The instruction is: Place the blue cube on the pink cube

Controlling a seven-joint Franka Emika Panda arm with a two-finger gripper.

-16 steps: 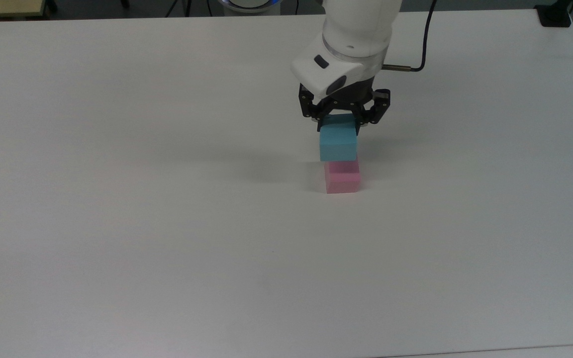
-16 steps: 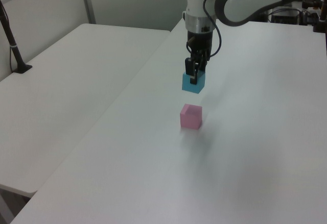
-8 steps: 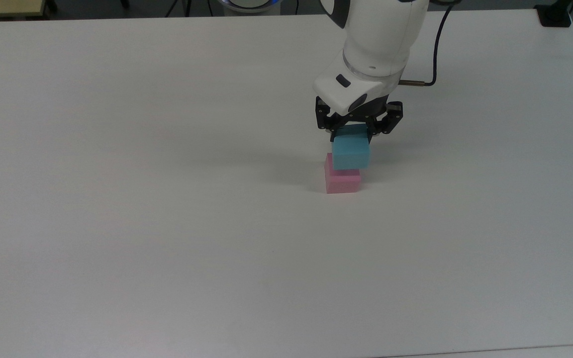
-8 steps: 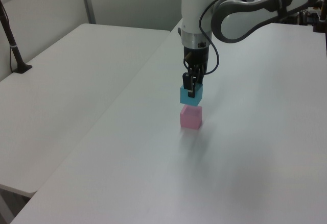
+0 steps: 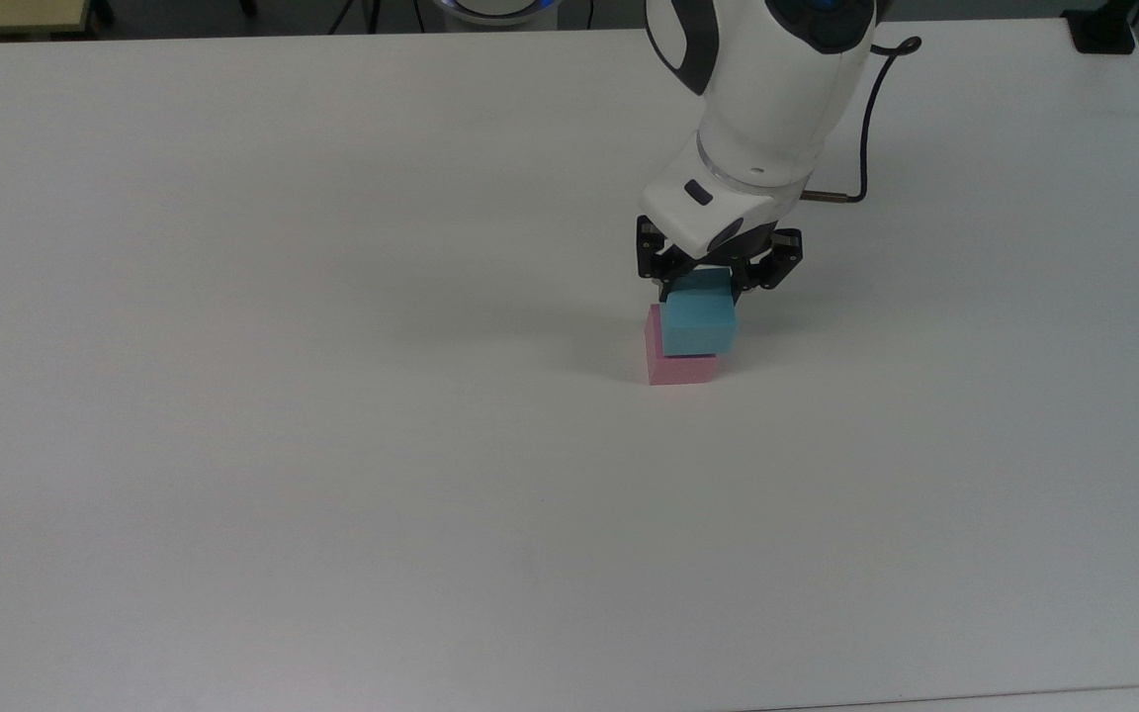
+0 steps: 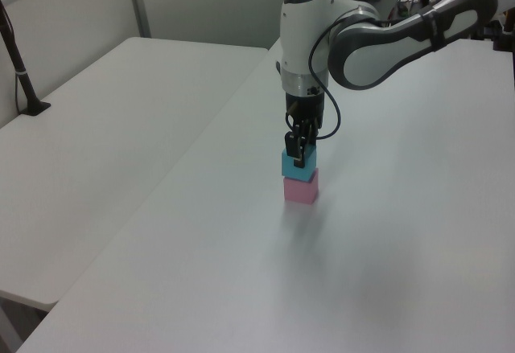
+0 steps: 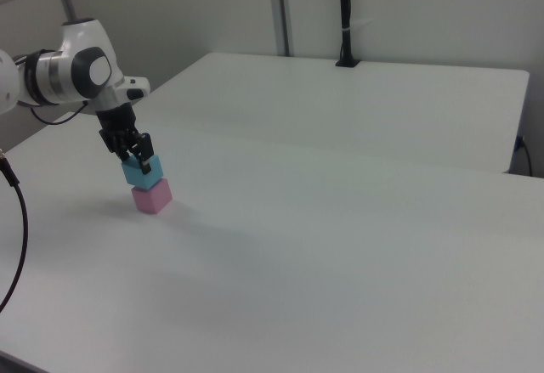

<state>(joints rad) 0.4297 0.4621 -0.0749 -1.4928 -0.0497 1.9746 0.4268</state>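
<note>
pincer (image 5: pixel 700 287) clenched on blue cube (image 5: pixel 699 326) | blue cube atop pink cube (image 5: pixel 680 369); table (image 5: pixel 332 396) white

White table (image 5: pixel 332 445) spreads under tool on all sides. 2nd white table (image 6: pixel 105 120) abuts it, at left view's left of tool. Black post (image 7: pixel 346 16) stands far off.

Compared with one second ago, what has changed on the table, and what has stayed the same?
The gripper carried the blue cube down and toward the top view's right, until it sits on or just above the pink cube; a clear gap separated them before. The jaws stay closed on the blue cube, nothing was released. The pink cube kept its place on the white table.
</note>
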